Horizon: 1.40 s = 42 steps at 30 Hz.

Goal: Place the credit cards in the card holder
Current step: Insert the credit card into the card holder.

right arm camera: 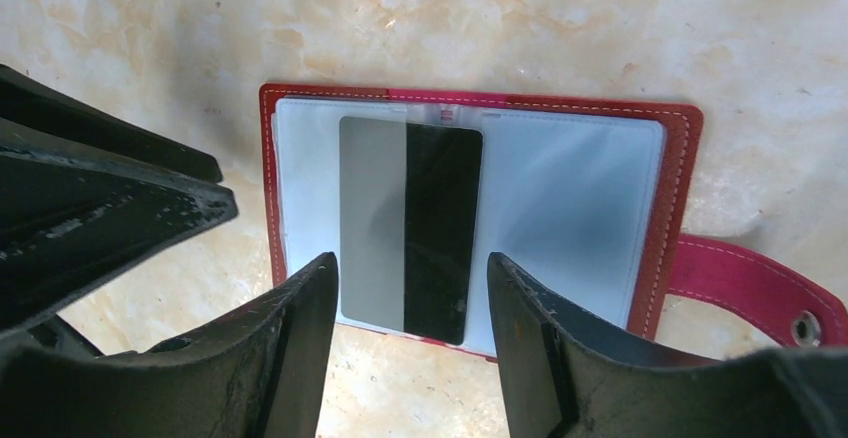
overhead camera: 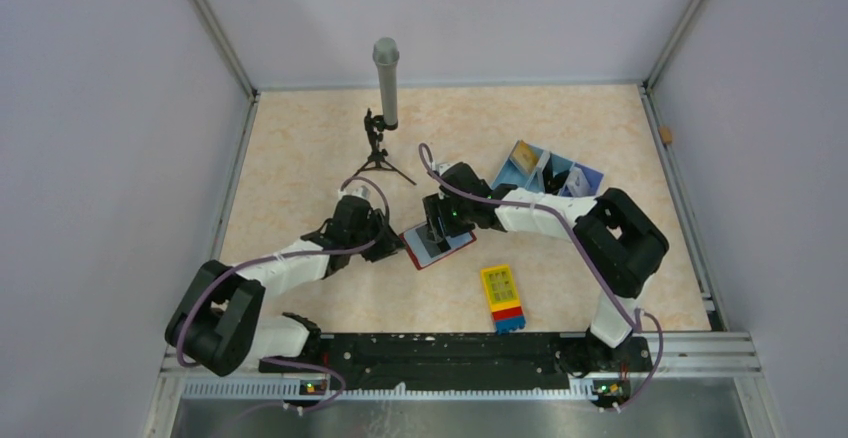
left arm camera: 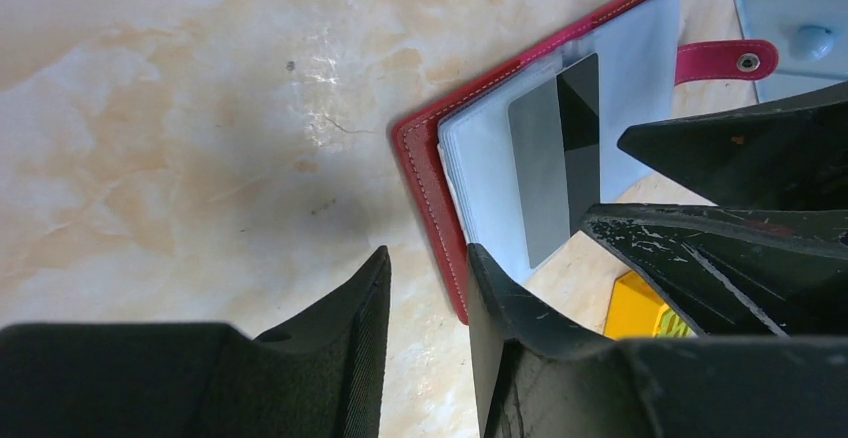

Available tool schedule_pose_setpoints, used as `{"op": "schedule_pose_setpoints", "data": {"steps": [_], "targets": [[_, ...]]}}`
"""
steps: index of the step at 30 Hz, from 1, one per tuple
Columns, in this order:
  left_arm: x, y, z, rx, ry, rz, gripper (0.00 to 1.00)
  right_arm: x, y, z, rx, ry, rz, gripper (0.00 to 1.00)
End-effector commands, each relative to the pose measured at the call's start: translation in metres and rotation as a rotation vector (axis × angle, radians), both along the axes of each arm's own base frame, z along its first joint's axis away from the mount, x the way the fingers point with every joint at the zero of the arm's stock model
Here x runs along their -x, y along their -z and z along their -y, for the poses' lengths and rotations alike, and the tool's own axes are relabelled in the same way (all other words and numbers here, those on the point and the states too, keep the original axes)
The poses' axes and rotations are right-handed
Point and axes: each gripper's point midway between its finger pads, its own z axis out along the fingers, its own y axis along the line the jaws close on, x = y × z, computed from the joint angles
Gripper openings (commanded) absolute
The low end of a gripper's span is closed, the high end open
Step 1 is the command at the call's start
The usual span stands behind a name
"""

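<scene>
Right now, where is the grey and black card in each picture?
Left wrist: grey and black flat card, right of centre.
Right wrist: centre.
Top external: centre, too small to make out, on the dark-red folding wallet.
Shared landmark: that wallet.

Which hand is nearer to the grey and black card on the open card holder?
Right. The right hand hangs open over the card, one finger on each side. The left hand is at the card holder's red edge, beside the card, not over it.
</scene>
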Motion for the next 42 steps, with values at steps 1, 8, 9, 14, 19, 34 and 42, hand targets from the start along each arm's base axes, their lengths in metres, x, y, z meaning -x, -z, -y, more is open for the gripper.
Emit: {"op": "schedule_pose_setpoints", "data": {"steps": [1,8,9,14,19,34,42], "targets": [[-0.009,-0.005,0.016,0.061,0.008,0.020,0.34,-0.004,-0.010,-0.024,-0.065,-0.040,-0.001,0.54],[-0.012,0.002,0.021,0.083,0.015,0.022,0.31,-0.001,-0.004,-0.025,-0.062,-0.044,-0.025,0.50],[-0.012,0.003,0.022,0.086,0.015,0.020,0.31,-0.001,-0.004,-0.025,-0.062,-0.045,-0.028,0.50],[-0.012,0.009,0.025,0.100,0.016,0.006,0.25,0.004,-0.010,-0.033,-0.111,-0.072,-0.045,0.49],[-0.009,0.014,0.024,0.097,0.016,-0.006,0.24,0.008,-0.013,-0.041,-0.155,-0.089,-0.068,0.46],[-0.013,-0.004,0.012,0.034,0.000,0.041,0.49,-0.006,-0.059,-0.007,-0.077,0.018,0.035,0.57],[-0.018,-0.043,-0.021,-0.095,-0.028,0.129,0.94,-0.049,-0.117,0.099,0.035,0.276,0.209,0.78]]}}
